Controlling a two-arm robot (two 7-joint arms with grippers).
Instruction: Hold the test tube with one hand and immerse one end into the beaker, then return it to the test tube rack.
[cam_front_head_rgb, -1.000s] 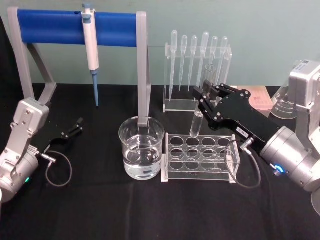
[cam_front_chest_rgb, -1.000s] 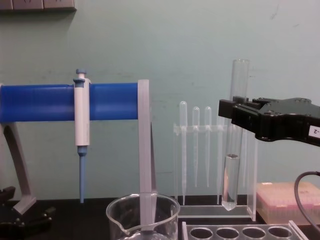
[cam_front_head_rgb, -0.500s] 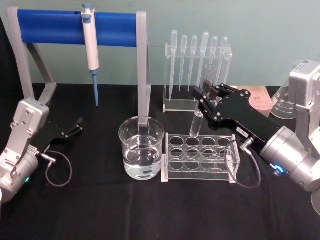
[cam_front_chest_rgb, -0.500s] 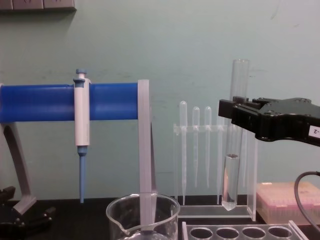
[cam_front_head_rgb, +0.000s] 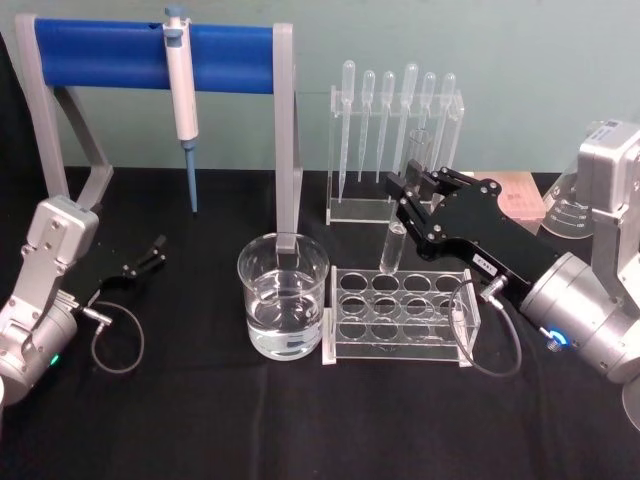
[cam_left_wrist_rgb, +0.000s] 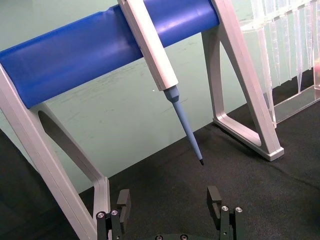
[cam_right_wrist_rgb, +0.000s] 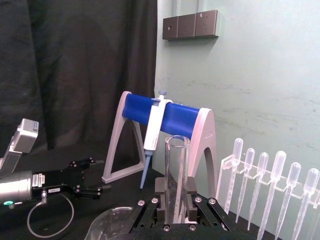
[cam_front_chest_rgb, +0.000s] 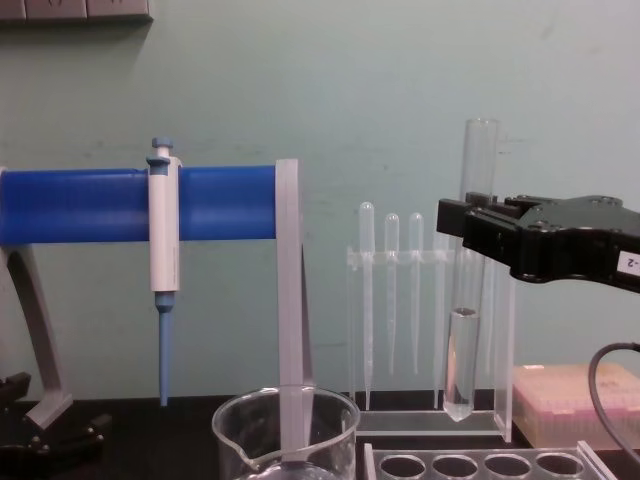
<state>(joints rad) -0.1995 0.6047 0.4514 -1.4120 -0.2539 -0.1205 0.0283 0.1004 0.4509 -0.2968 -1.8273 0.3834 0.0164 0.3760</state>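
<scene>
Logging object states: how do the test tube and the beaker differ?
The test tube is slim and tall; the beaker is wide and squat. The test tube hangs upright in the right end effector above the rack; the beaker stands on the table. Both are clear glass holding clear liquid.

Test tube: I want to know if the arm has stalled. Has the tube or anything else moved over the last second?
Nothing visibly changed. The right gripper still holds the test tube upright, raised above the test tube rack and to the right of the beaker. The left gripper stays parked at the table's left, fingers open.
</scene>
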